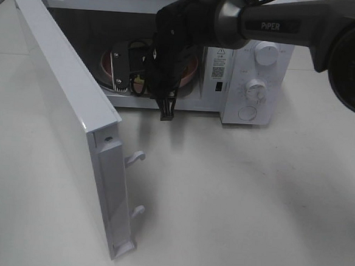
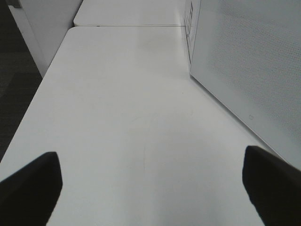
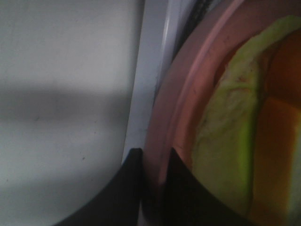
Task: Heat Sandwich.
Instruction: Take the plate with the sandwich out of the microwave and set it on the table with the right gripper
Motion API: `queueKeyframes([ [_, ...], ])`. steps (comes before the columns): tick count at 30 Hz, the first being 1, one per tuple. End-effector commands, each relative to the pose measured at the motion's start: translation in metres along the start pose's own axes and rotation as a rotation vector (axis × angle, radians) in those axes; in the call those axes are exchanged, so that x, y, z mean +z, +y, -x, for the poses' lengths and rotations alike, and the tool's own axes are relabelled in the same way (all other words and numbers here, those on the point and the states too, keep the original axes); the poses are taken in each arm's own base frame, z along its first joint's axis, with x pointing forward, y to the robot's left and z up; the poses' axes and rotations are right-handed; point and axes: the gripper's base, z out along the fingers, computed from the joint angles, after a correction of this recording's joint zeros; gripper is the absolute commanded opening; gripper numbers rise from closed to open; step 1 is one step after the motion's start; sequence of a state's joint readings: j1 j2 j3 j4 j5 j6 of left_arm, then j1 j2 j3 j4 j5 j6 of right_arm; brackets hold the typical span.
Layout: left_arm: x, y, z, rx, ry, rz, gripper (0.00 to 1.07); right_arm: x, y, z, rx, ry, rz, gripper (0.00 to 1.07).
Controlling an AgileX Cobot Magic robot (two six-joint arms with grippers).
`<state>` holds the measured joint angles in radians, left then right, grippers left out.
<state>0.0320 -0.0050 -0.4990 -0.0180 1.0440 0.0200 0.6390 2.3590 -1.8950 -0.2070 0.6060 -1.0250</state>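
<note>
The white microwave (image 1: pixel 255 65) stands with its door (image 1: pixel 64 101) swung wide open. Inside it lies a round pink plate (image 1: pixel 107 64), mostly covered by my right arm. My right gripper (image 1: pixel 135 86) reaches into the cavity. In the right wrist view my right gripper (image 3: pixel 151 162) is shut on the plate's rim (image 3: pixel 188 94), just inside the microwave's white sill. The sandwich (image 3: pixel 225 141) lies on that plate, pale yellow-green bread with orange layers beside it. My left gripper (image 2: pixel 150 188) hangs open over bare table, nothing between its fingers.
The open door juts toward the front left, with two white latch hooks (image 1: pixel 136 157) on its edge. The microwave's side wall (image 2: pixel 244 61) is close on one side of the left gripper. The white table (image 1: pixel 252 199) spreads out in front; its edge (image 2: pixel 28 113) borders a dark floor.
</note>
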Motion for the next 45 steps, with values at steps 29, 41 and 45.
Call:
queueKeyframes([
  [29,-0.003,0.000,-0.002,0.000,-0.031,0.008,0.98,-0.098,0.052,-0.026,-0.239,-0.081,0.021,0.00],
  [41,-0.003,0.000,-0.002,0.000,-0.031,0.008,0.98,-0.136,0.088,-0.045,-0.227,-0.093,0.025,0.00],
  [45,-0.003,0.000,-0.002,0.000,-0.031,0.008,0.98,-0.147,0.101,-0.052,-0.223,-0.095,0.031,0.00],
])
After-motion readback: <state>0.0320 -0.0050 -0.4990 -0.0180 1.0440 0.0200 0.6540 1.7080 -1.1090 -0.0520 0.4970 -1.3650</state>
